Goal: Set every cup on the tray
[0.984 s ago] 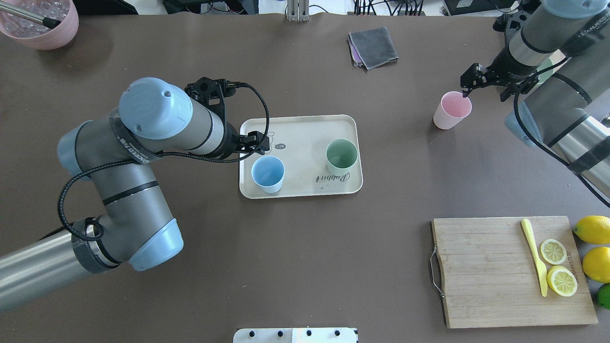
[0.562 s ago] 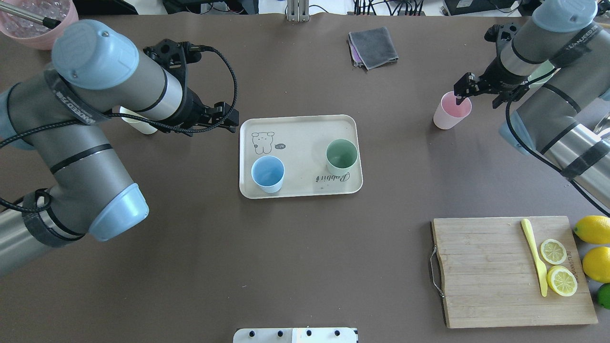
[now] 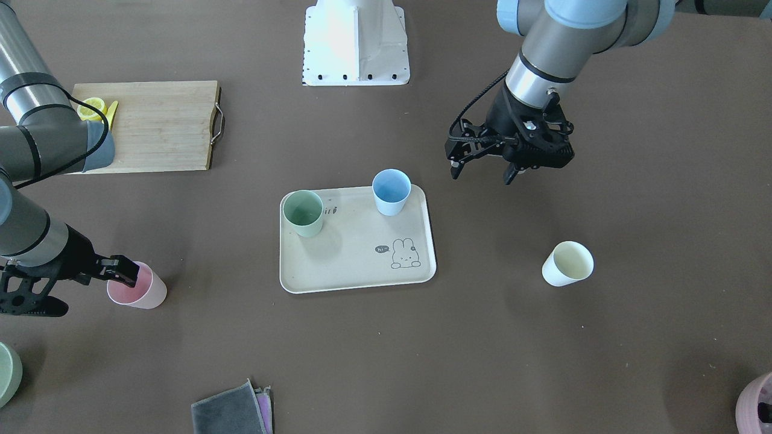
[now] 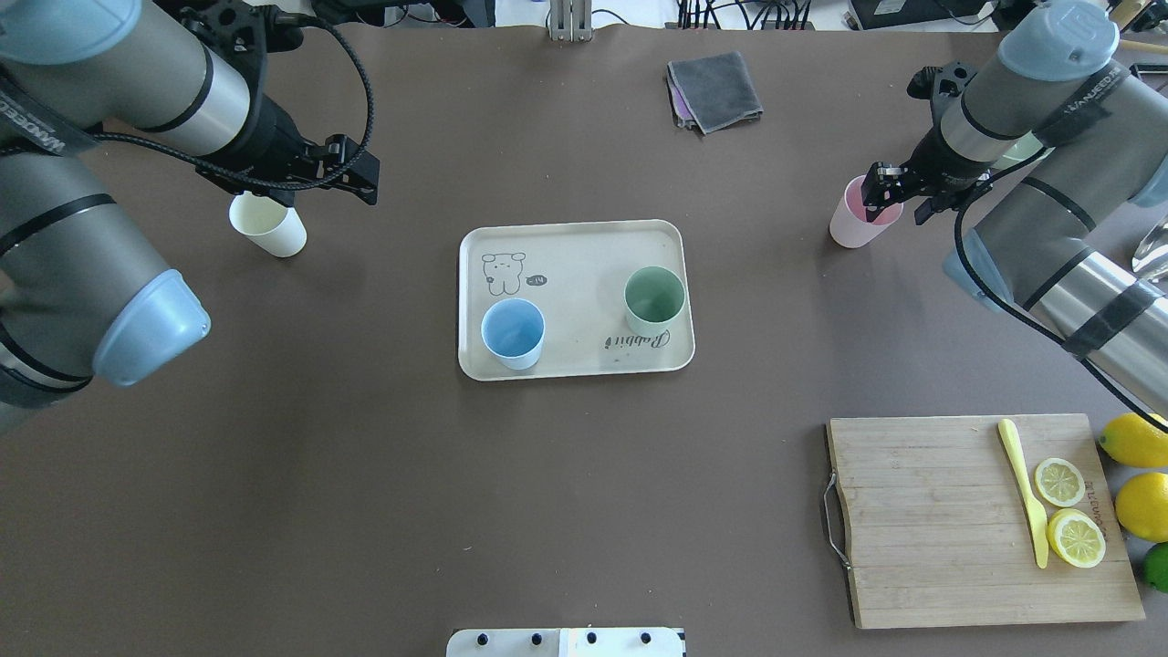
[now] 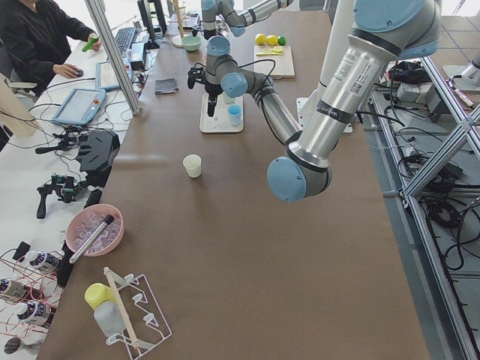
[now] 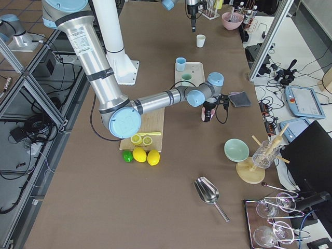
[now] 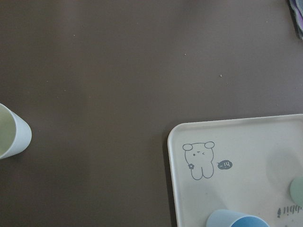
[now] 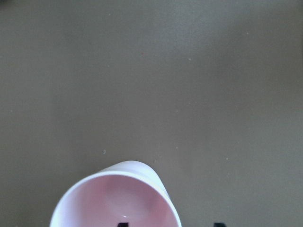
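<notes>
2 cups on tray: light blue cup [image 4: 513, 333] & mint green cup [image 4: 654, 299] stood upright on the tray [image 4: 584, 265], at middle of the counter [image 4: 584, 511].
Pink cup [image 4: 853, 228]: stood upright on bare counter, toward the edge far from robot, right end, well apart from tray.
Cream cup [image 4: 267, 225]: stood upright, toward same far edge, left end.
R gripper [image 4: 895, 201]: jaws apart, straddled pink cup's rim, one finger inside, one outside; no clamp on the wall.
L gripper [image 3: 480, 173]: jaws wide, held nothing, hung above counter off tray's left side, clear of cream cup.
Cutting board [image 4: 922, 520]: near-right corner, w/ lemon slices [image 4: 1059, 482].
</notes>
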